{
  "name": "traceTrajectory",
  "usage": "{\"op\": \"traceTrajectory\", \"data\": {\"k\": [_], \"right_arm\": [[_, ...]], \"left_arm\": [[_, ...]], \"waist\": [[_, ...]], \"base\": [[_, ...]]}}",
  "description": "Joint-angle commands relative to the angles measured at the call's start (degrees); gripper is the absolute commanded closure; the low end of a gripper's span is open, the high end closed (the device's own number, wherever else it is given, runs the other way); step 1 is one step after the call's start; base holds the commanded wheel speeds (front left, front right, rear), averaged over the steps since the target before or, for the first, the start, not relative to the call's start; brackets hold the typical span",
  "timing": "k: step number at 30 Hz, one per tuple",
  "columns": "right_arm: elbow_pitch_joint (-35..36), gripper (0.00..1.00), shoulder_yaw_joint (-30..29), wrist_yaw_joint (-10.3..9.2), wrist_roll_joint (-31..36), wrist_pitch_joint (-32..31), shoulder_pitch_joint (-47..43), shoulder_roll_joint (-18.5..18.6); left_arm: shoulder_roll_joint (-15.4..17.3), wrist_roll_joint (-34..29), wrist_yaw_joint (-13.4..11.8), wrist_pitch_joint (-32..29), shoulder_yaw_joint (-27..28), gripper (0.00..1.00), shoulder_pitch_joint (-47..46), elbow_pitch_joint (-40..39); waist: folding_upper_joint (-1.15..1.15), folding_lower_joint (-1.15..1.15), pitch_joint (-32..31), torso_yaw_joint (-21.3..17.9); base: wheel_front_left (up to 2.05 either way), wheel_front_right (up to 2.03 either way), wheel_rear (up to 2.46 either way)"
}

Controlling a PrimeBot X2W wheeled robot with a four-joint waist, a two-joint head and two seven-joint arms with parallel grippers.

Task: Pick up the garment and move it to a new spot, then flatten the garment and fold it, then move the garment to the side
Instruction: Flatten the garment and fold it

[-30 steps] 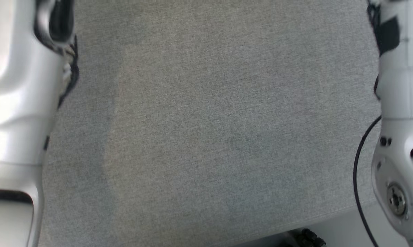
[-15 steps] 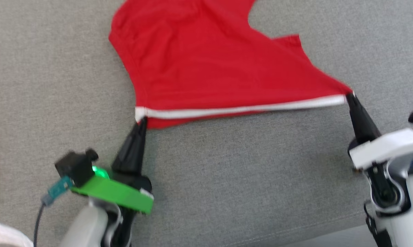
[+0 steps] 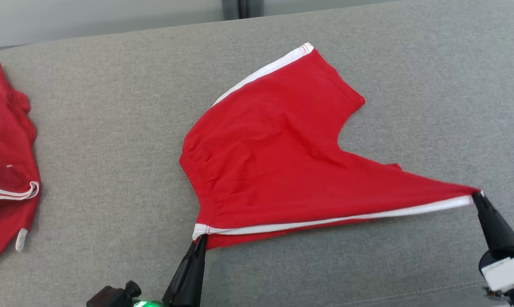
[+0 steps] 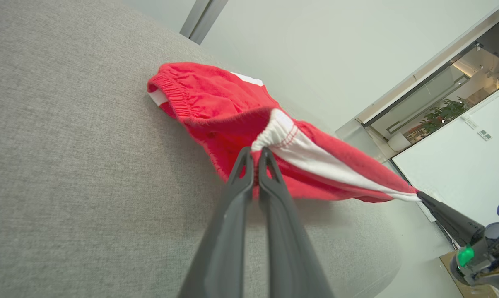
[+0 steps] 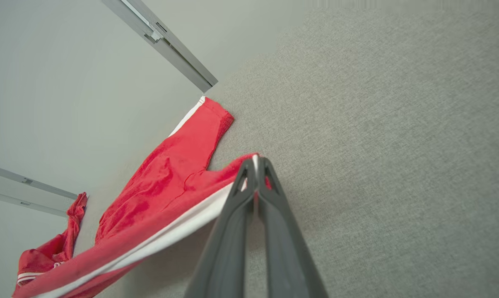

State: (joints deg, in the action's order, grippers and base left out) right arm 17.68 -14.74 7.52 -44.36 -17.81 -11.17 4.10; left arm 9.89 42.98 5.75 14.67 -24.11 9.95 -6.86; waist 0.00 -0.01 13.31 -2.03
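While the left fingers are pressing together on the waistband corner of the red shorts, the right fingers are pinching shut on the hem corner at the other end of the same white side stripe. The stripe is running taut between the two grips.

Beyond that stretched near edge, the shorts are lying in the middle of the grey upholstered surface, with the other leg spreading flat toward the far side. A second red garment is lying bunched at the left edge, well apart.

By my reading, the pickup is done and the shorts are being placed or pulled flat. The cloth is looking mostly smooth, with creases near the waistband. Folding and moving the shorts aside are not yet done.

The head view is giving the whole outline and both grips at once. The left wrist view is adding the gathered elastic of the waistband and a shadow under the near edge, suggesting that edge is hanging just above the surface. The right wrist view is showing the hem corner caught between the fingertips, and the other garment far off by the wall.
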Motion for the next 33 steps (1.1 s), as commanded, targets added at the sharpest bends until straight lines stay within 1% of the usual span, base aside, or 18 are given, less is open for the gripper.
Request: {"op": "traceTrajectory", "data": {"k": [1,7,13,18,21,24,29,33], "right_arm": [[0.2,1.00,-0.8,-0.06,0.8,-0.8,3.0,-0.1],[-1.6,1.00,-1.4,-0.05,5.0,-6.6,17.5,0.2],[-7.7,1.00,-2.6,-0.03,11.1,-13.5,34.6,0.7],[-13.6,1.00,-3.2,-0.03,16.4,-16.3,45.8,0.8],[-18.1,1.00,-2.4,-0.03,19.4,-16.0,51.6,1.0],[-22.5,1.00,-1.4,-0.03,21.7,-15.6,56.0,1.5],[-29.6,1.00,-0.1,-0.03,25.7,-14.1,61.1,2.7],[-33.6,1.00,0.4,-0.03,28.1,-12.5,63.1,4.0]], "left_arm": [[0.0,0.6,-0.3,-0.4,0.4,1.00,-1.4,-0.1],[-1.7,2.7,0.2,-3.1,0.2,1.00,-8.6,-1.1],[-3.9,2.9,-0.3,-5.6,0.2,1.00,-19.7,1.1],[-5.7,3.1,-1.0,-6.1,-0.9,1.00,-28.3,5.1],[-6.3,2.0,-2.1,-4.8,-1.2,1.00,-32.6,8.3],[-6.6,2.5,-2.4,-4.0,-1.8,1.00,-35.1,10.9],[-6.9,3.8,-1.7,-2.9,-3.8,1.00,-38.3,15.0],[-7.0,4.8,-1.7,-2.1,-5.4,1.00,-40.1,17.3]], "waist": [[0.00,0.01,1.5,1.2],[0.00,0.01,6.9,4.0],[0.00,0.01,13.6,9.4],[0.00,0.01,17.6,13.3],[0.00,0.01,19.2,14.6],[0.00,0.01,20.3,15.7],[0.00,0.01,21.2,17.4],[0.00,0.01,21.6,18.0]], "base": [[0.00,0.00,0.00],[0.00,0.00,0.00],[0.00,0.00,0.00],[0.00,0.00,0.00],[0.00,0.00,0.00],[0.00,0.00,0.00],[0.00,0.00,0.00],[0.00,0.00,0.00]]}}
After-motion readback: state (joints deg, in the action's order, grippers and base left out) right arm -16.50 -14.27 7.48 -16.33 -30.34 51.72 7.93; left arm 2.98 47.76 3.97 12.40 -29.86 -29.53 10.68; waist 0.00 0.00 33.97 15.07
